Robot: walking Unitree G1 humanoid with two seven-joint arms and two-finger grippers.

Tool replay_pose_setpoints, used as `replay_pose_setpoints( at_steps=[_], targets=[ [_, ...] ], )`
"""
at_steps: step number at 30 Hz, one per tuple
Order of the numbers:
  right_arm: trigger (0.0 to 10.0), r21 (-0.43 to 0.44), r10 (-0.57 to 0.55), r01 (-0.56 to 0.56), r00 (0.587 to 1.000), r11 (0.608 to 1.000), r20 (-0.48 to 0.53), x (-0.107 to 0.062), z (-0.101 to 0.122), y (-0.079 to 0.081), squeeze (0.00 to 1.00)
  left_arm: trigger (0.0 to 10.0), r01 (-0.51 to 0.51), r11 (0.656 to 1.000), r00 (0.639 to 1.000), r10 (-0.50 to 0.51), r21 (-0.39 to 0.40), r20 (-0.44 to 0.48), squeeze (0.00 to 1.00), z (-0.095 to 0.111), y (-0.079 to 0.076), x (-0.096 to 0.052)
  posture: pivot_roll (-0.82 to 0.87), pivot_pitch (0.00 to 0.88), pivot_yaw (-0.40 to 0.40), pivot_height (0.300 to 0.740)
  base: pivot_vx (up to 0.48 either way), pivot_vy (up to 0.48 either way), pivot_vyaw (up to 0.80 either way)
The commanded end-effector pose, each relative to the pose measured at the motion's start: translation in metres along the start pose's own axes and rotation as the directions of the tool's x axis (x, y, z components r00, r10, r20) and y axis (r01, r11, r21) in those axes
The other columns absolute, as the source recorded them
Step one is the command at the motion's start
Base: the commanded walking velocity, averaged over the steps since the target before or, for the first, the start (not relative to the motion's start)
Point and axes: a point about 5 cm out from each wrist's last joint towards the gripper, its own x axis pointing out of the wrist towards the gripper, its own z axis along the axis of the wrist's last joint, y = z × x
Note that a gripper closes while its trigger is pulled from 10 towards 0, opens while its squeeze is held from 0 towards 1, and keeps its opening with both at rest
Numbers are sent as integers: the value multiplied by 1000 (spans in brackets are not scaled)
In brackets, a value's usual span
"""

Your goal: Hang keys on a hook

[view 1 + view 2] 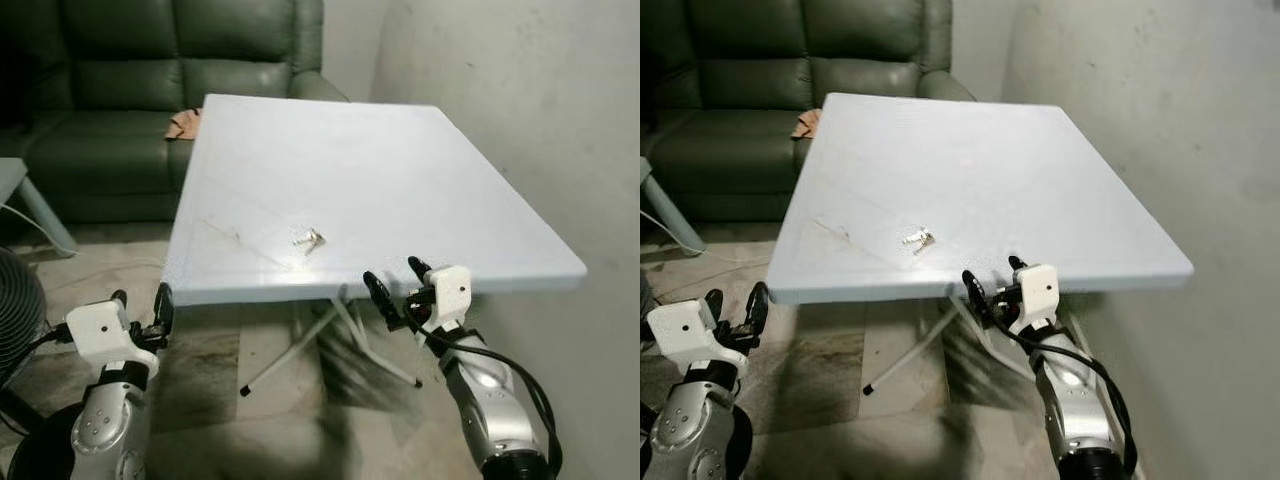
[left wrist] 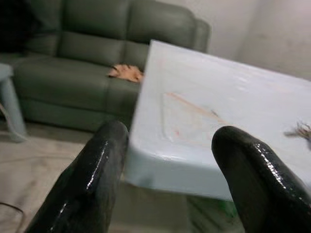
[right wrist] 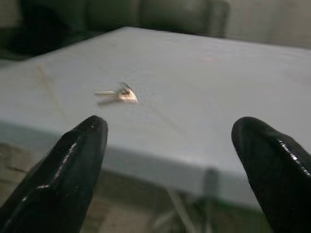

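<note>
Living-room corner, pretty dim; a dark green leather sofa [image 1: 150,90] sits at the back, a plain pale wall [image 1: 520,100] runs down the robot's right side, and the floor [image 1: 210,350] is mottled stone tile. Front and centre is a white folding table, so the surface [image 1: 400,180] is a big pale square with a few scuffs and a faint brownish streak near its near-left part; its crossed metal legs [image 1: 310,340] show underneath.

The keys [image 1: 309,239] are lying flat on the surface, near the front edge and a bit left of its middle; small silvery bunch, nothing touching them. Long axis looks like it runs roughly side to side with a slight tilt; in the right wrist view the keys [image 3: 119,94] show a thin shaft sticking out to one side and a rounder, coppery bit at the other end. Can't make out more than that, it's tiny and blurry.

Right claw [image 1: 398,280] is up just above and in front of the surface's front edge, a little to the right of the keys, fingers spread wide apart and holding nothing; the keys sit well ahead of it. Left claw [image 1: 140,304] is lower, off the front-left corner of the surface, also spread open and empty.

Something tan and crumpled [image 1: 183,124] sits on the sofa seat by the surface's far-left corner; can't tell what it is.
</note>
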Motion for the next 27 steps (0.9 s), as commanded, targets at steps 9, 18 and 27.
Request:
replay_pose_setpoints(
  at_steps=[9, 18, 27],
  targets=[
    [10000, 4, 5, -5, 1000, 1000, 7, 2, 5, 3, 0, 10000, -18, 999, 1000, 18, 35, 8, 0, 5, 3, 5, -57, 0, -58, 732, 0, 200, 0],
    [10000, -24, 12, -12, 1000, 1000, -9, 0, 4, 2, 0, 10000, -13, 999, 1000, 14, 48, -12, 0, 3, -1, 5, -67, 0, -55, 732, 0, 0, 267],
    [10000, -26, 13, -14, 1000, 1000, -12, 0, 4, 2, 0, 10000, -17, 998, 999, 20, 67, -33, 0, 0, -1, 6, -67, 0, -52, 732, 0, 0, 800]
  ],
)
